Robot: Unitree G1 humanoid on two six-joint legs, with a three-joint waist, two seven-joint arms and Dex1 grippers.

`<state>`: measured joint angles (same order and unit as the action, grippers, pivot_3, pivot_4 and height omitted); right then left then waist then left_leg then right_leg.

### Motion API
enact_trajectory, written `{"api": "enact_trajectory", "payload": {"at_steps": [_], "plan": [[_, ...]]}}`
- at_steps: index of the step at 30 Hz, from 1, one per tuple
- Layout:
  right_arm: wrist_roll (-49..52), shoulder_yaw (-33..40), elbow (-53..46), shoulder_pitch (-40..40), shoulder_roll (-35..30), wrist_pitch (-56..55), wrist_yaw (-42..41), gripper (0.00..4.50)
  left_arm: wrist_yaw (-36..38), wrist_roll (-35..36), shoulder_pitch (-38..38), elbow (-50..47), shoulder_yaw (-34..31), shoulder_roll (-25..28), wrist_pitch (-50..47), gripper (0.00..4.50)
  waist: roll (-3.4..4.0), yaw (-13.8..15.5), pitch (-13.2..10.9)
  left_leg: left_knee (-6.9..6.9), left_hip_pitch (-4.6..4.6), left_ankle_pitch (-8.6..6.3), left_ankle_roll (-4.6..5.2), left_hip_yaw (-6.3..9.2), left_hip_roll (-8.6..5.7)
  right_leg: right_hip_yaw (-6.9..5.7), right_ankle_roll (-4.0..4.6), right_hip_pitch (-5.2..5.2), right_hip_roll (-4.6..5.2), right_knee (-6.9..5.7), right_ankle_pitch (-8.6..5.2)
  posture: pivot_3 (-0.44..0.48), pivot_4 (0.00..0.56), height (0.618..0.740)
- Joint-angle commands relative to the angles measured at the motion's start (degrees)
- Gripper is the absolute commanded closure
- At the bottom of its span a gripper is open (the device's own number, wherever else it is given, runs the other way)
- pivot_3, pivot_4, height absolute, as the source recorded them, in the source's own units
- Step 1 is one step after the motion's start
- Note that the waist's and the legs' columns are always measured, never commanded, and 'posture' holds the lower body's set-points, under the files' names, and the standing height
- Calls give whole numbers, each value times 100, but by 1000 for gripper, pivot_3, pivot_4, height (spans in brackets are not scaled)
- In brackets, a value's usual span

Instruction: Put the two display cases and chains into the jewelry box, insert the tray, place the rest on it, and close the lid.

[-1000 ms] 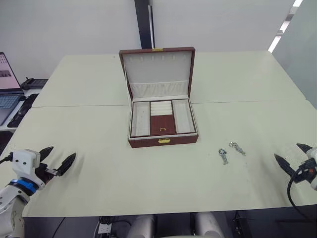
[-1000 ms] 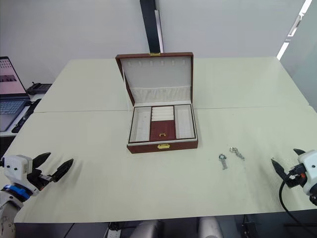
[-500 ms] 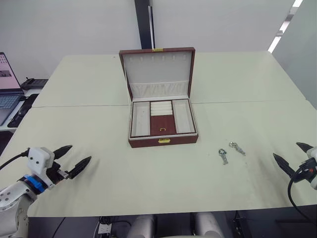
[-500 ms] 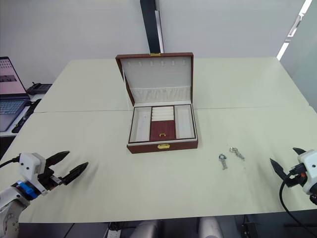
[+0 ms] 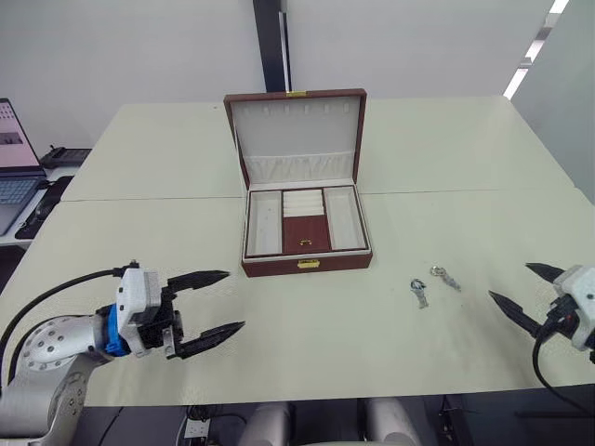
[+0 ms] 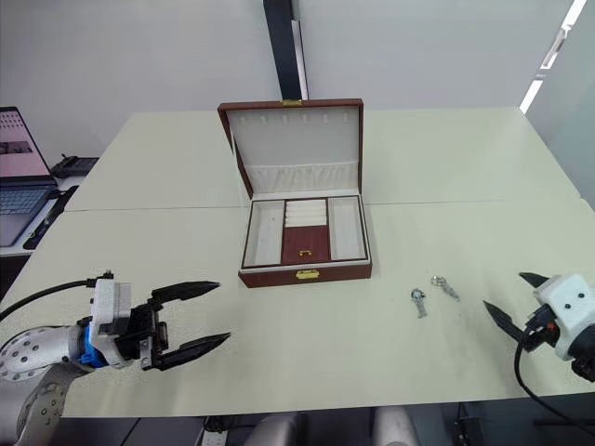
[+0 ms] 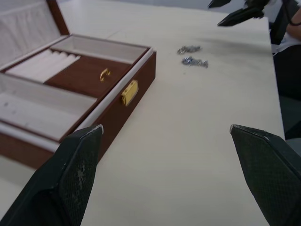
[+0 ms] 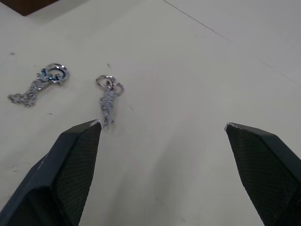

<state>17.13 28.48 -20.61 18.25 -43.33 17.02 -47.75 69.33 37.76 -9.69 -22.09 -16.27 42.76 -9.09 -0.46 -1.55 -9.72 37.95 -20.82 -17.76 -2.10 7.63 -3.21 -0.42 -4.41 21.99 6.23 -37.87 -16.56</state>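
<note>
The jewelry box (image 5: 306, 263) sits mid-table with its lid (image 5: 296, 130) standing upright. The tray (image 5: 304, 232) lies inside it, showing ring rolls and a brown centre panel. The display cases and chains are hidden. Two small silvery pieces, one (image 5: 420, 292) beside the other (image 5: 444, 277), lie on the table right of the box. My left gripper (image 5: 234, 299) hovers open and empty, near and to the left of the box front (image 7: 117, 110). My right gripper (image 5: 509, 281) is open and empty, right of the pieces (image 8: 109, 101), which lie just beyond its fingers.
A laptop (image 5: 11, 158) and dark items (image 5: 60, 154) sit on a side desk at far left. A black post (image 5: 270, 46) rises behind the table. A seam (image 5: 465, 190) crosses the tabletop behind the box.
My left gripper has swung right and up toward the box front. My right gripper has edged left toward the silvery pieces. Both stayed open.
</note>
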Motion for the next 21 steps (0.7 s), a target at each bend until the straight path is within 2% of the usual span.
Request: {"api": "enact_trajectory", "payload": {"at_steps": [1,10,20,21], "plan": [[131,-243,-313,-214,-247,442,-23,29,56,272,175,-356,75,20,-84,0,1,1,0,0,0,0,0,-1,0,0,0,0,0,0,0,0,150,740],[-251,-1422,-6,-1275,-302,1431,508,29,14,503,425,-739,274,-146,-151,0,1,0,0,0,-1,4,-6,1,1,-2,0,-1,-3,4,0,0,150,740],[-181,-1799,285,-1569,-42,1879,753,29,106,534,294,-864,274,-281,-11,0,0,3,0,1,-3,6,-10,1,-1,-2,0,0,-3,5,0,0,150,740],[-169,-1795,280,-1564,-29,1912,761,197,115,552,289,-874,272,-284,-7,0,0,3,0,1,-3,6,-9,2,0,-2,0,0,-3,4,0,0,150,740]]}}
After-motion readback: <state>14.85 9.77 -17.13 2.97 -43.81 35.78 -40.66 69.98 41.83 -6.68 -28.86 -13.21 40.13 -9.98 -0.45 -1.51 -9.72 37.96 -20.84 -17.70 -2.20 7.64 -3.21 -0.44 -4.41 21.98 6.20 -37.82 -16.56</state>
